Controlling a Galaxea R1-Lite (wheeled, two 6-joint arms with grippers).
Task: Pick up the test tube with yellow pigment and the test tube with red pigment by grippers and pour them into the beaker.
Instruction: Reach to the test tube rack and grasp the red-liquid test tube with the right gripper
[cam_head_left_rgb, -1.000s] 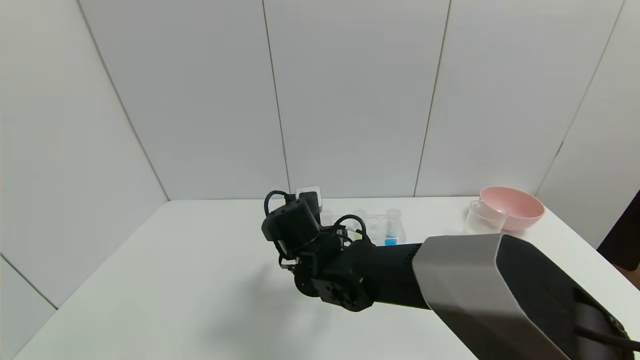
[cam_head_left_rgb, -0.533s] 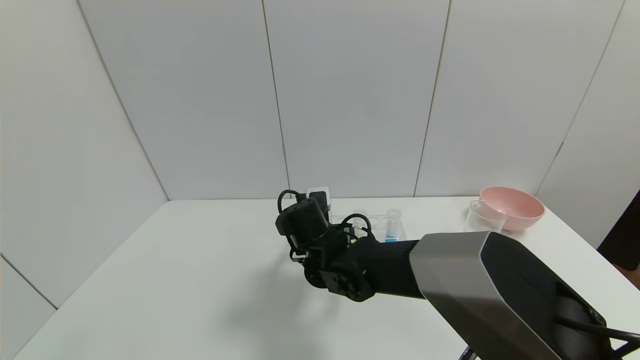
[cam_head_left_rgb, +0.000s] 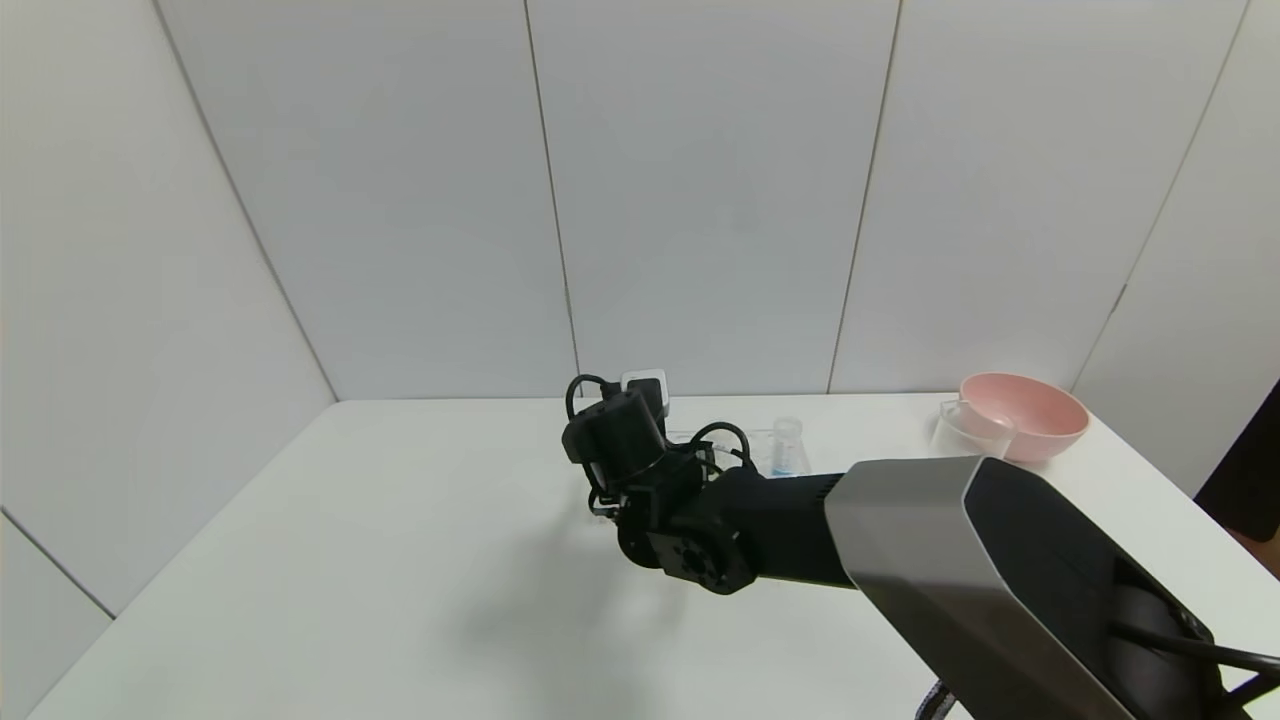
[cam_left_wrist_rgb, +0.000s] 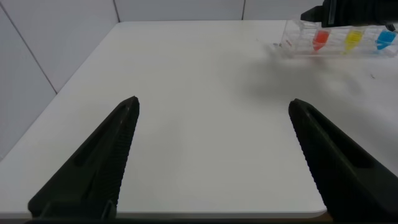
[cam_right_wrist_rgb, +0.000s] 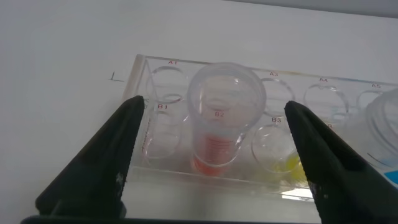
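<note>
1. Head view: the right gripper (cam_head_left_rgb: 640, 400) is reaching across the white surface (cam_head_left_rgb: 400, 540) toward the clear tube rack (cam_head_left_rgb: 745, 445), and its own wrist is hiding its fingers from here. Only the blue-liquid tube (cam_head_left_rgb: 787, 450) is showing clear of the arm. The beaker (cam_head_left_rgb: 965, 433) is standing well apart on the right, touching or just beside the pink bowl (cam_head_left_rgb: 1025, 412). The left arm is not showing here at all.

2. Left wrist view: the left gripper (cam_left_wrist_rgb: 214, 155) is hanging idle over bare surface with its fingers (cam_left_wrist_rgb: 99, 165) spread wide, holding nothing. Far off, the rack is showing red, yellow and blue liquid side by side, with the right gripper sitting above it.

3. Right wrist view: the right gripper (cam_right_wrist_rgb: 211, 162) is looking down onto the rack (cam_right_wrist_rgb: 249, 124), its fingers (cam_right_wrist_rgb: 106, 162) open wide on either side of the test tube with red pigment (cam_right_wrist_rgb: 219, 121), not touching it. That tube is standing upright in its hole, long axis vertical, open ridged mouth pointing up at the camera, red liquid at the bottom. The test tube with yellow pigment (cam_right_wrist_rgb: 287, 163) is sitting two holes over, also seemingly upright.

4. What could go wrong, to my eye: the holes are packed close, so a finger coming down off-centre could be striking the rack's top or the yellow tube. The tube is smooth and open, so a loose or tilted grip could be letting it slip or spill early.
</note>
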